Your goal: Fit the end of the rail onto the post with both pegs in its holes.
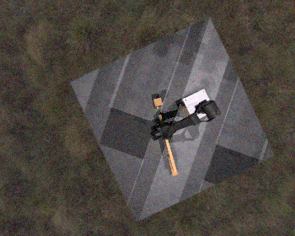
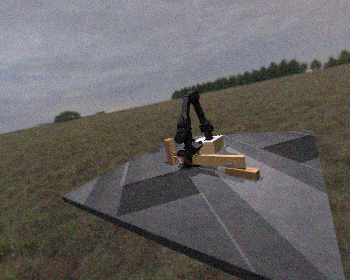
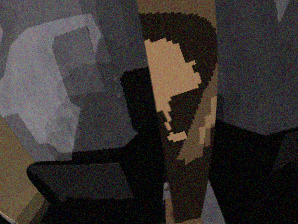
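The wooden post stands upright. The long wooden rail points at it, with a short gap between them; a bit of peg seems to show there. The rail's far end lies over the low footboard block; whether it sits in the bracket is too small to tell. My gripper is shut on the rail, nearer its post end, with a finger on each side. The rail looks close to level. Its holes are hidden.
A white-topped box stands beside the post and rail, under the arm's base. The arm reaches from it over the rail. The grey patterned table carries everything, with grass beyond its edges.
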{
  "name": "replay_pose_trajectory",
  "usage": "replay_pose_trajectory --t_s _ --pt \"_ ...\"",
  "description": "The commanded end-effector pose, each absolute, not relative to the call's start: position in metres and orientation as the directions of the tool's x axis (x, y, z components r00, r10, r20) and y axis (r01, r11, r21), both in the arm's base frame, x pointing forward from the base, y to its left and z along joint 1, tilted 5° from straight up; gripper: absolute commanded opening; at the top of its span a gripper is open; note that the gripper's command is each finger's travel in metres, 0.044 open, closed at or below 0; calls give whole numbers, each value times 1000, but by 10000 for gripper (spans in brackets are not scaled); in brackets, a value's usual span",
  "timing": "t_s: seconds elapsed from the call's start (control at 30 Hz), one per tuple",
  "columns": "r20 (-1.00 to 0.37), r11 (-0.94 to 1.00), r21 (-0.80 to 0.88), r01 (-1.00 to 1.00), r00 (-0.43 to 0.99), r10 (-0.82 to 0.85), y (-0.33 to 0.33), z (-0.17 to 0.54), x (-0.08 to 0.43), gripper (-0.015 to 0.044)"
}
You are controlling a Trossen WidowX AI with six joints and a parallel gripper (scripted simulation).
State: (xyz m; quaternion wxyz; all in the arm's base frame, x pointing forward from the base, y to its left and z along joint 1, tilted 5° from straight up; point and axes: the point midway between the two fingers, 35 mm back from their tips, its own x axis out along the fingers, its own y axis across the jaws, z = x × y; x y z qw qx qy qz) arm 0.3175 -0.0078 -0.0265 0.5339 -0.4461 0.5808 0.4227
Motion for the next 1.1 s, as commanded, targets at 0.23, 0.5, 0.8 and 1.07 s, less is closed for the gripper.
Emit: replay_pose_trajectory --t_s 0.23,0.5,0.8,1.07 --pt "-998 242 4 -970 -19 -59 -6 -17 322 0" --pt "-998 242 4 -970 -19 -59 -6 -13 323 0" --pt "-998 242 4 -970 -19 -59 -6 -9 323 0" --pt "-998 242 4 -970 -19 -59 -6 -5 323 0"
